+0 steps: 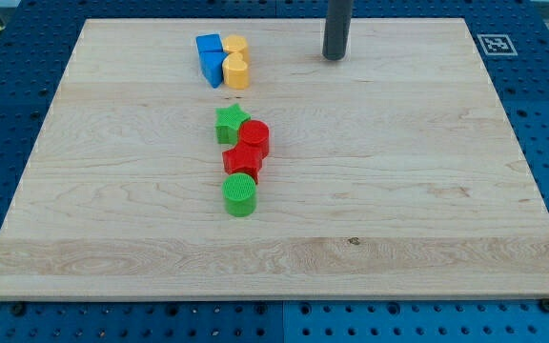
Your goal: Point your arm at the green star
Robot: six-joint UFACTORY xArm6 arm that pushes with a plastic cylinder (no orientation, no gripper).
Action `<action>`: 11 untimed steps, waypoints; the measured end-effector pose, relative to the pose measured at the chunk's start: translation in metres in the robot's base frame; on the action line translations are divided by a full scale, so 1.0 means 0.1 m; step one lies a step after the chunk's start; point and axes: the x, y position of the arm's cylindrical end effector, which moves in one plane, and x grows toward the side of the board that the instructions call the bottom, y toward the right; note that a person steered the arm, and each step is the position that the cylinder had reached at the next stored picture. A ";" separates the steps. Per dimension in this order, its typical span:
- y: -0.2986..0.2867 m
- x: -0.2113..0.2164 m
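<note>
The green star [231, 123] lies near the middle of the wooden board [398, 191], a little left of centre. It touches a red cylinder [254, 138] on its right. Below them lie a red star-like block [242, 160] and a green cylinder [240, 194], forming a short column. My tip [335, 56] is at the view's top, right of centre, well above and to the right of the green star, touching no block.
A cluster at the view's top left holds a blue cube [208, 46], a blue triangular block [214, 69], and two yellow blocks [236, 65]. A marker tag [495, 43] sits off the board's top right corner.
</note>
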 end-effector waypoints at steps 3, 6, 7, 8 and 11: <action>0.39 0.12; 0.44 0.31; 0.26 0.42; -0.08 0.46; -0.59 0.80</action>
